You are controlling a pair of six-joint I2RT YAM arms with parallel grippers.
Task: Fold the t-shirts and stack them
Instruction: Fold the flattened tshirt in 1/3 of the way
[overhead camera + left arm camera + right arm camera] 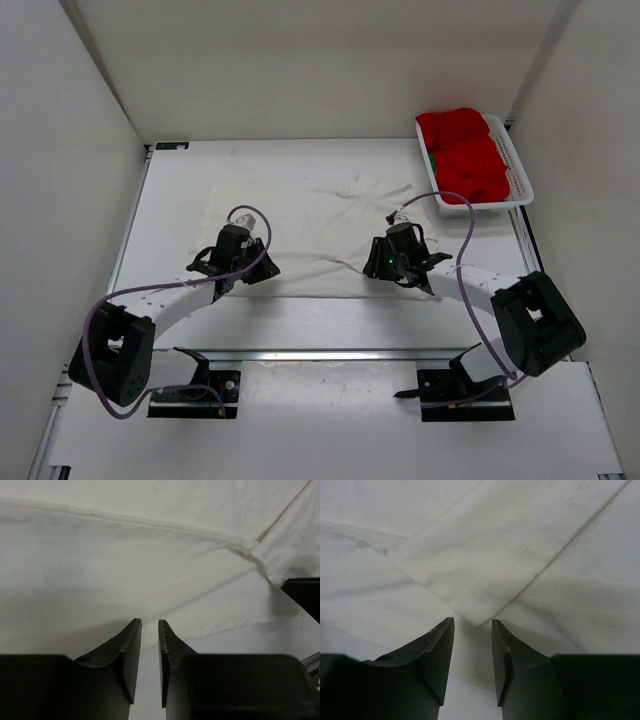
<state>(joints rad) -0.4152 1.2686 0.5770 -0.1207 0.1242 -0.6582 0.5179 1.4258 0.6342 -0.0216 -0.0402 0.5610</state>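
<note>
Logged cream-white t-shirt (320, 215) spread flat on table (180, 180); red t-shirt (465, 150) heaped in white mesh basket (521, 178) at far right corner. Found left gripper (150, 630) at shirt's near edge with jaws parted narrowly, pinching nothing. Found right gripper (472, 625) spread wider, also empty, just short of a folded-over corner. Judged risks: closing short of the edge and catching air; nipping only the top layer and pulling the fold apart; lifting unevenly between arms and skewing the crease.
</note>
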